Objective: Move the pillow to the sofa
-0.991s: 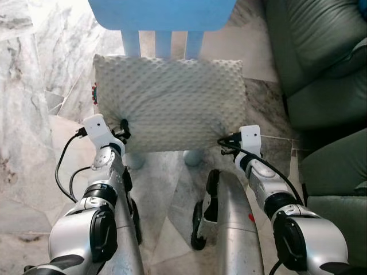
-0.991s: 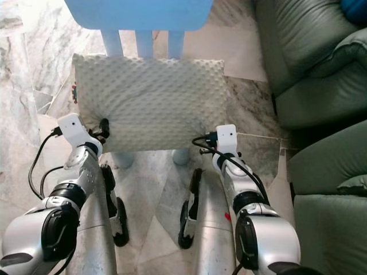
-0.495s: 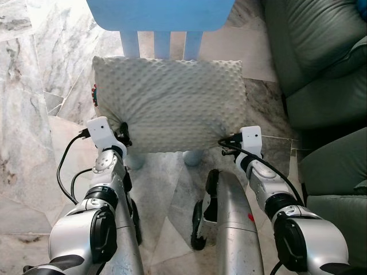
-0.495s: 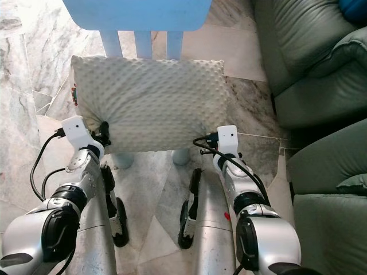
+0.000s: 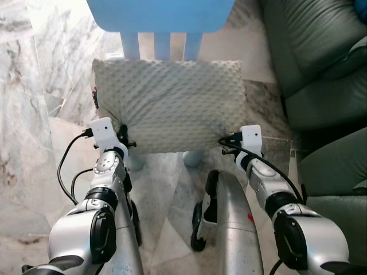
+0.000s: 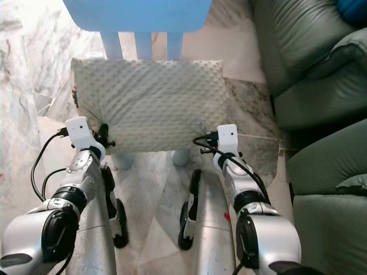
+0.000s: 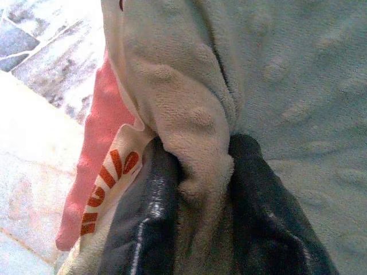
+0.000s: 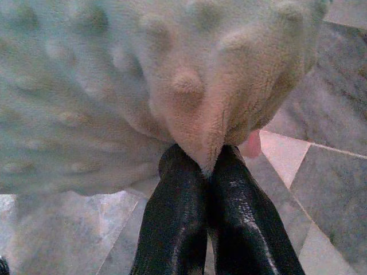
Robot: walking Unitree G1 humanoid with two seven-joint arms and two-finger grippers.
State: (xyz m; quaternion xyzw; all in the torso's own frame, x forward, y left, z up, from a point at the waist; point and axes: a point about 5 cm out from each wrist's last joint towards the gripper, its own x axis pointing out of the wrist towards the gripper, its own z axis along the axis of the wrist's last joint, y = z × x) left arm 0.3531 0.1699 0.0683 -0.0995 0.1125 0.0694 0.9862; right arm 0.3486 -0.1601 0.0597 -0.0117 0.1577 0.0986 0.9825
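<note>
A dark green leather sofa (image 5: 321, 57) stands at the right over the marble floor (image 5: 34, 86). On the seat of a blue chair (image 5: 161, 17), the cream dimpled pillow (image 5: 169, 103) lies flat, its near corners pinched by the left pincer (image 7: 200, 172) and right pincer (image 8: 209, 166).

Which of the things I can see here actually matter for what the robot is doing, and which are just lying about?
Part of the job:
the pillow, pinched at its near corners
left gripper, shut on its fabric
right gripper, shut on its fabric
the green sofa, at the robot's right

Just there:
blue chair under the pillow
marble floor
</note>
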